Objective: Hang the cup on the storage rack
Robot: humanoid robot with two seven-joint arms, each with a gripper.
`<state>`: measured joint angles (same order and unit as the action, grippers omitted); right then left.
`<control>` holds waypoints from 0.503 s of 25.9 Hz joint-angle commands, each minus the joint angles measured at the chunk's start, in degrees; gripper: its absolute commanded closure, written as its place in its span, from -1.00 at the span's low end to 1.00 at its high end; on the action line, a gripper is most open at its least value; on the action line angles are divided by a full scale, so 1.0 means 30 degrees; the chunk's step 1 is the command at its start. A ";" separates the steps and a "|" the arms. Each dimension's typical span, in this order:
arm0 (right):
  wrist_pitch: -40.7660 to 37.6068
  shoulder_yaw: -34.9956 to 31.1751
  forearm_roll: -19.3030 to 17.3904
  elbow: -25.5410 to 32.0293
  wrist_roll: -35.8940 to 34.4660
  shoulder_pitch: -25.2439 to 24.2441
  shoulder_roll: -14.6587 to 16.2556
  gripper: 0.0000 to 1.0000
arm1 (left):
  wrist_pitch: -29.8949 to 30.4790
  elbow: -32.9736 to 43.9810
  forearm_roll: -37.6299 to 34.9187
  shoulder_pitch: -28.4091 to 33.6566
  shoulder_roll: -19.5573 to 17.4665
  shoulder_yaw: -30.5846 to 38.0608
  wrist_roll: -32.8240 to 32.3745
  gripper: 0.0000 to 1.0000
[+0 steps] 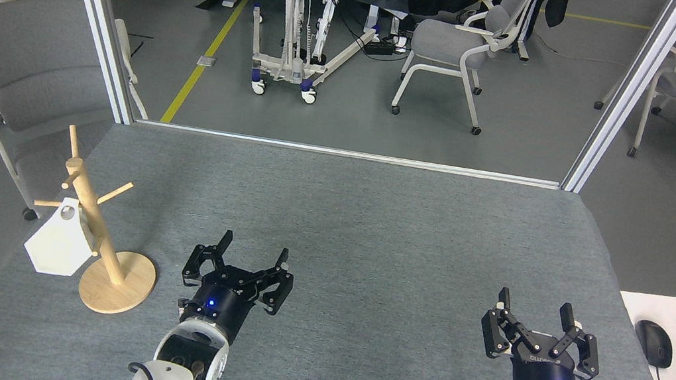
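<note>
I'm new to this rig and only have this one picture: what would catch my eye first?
First, the white cup hanging by its handle from a peg of the wooden storage rack at the table's left edge. Next, the two black grippers low in the view, the left gripper near the middle and the right gripper toward the right, both with fingers spread and holding nothing.

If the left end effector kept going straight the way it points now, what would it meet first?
Probably nothing: the left end effector, open, points away and slightly right over bare table. The storage rack and hung cup sit off to its left. Depth is uncertain.
</note>
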<state>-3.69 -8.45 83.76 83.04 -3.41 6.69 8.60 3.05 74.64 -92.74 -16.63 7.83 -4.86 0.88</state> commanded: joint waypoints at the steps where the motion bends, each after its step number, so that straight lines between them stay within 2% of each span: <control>1: 0.0001 0.0004 0.0000 -0.0052 -0.0005 0.0056 0.0003 -1.00 | -0.0430 -0.0271 0.0882 -0.0815 0.0027 0.0212 -0.0263 -0.98; 13: 0.0001 0.0004 0.0000 -0.0081 -0.0005 0.0086 0.0033 -1.00 | -0.0400 0.2981 0.1088 0.1616 -0.0090 0.0388 -0.0029 -0.98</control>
<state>-3.68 -8.45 83.76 82.80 -3.21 6.94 8.70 1.73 81.60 -89.44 -13.08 7.59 -3.68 0.82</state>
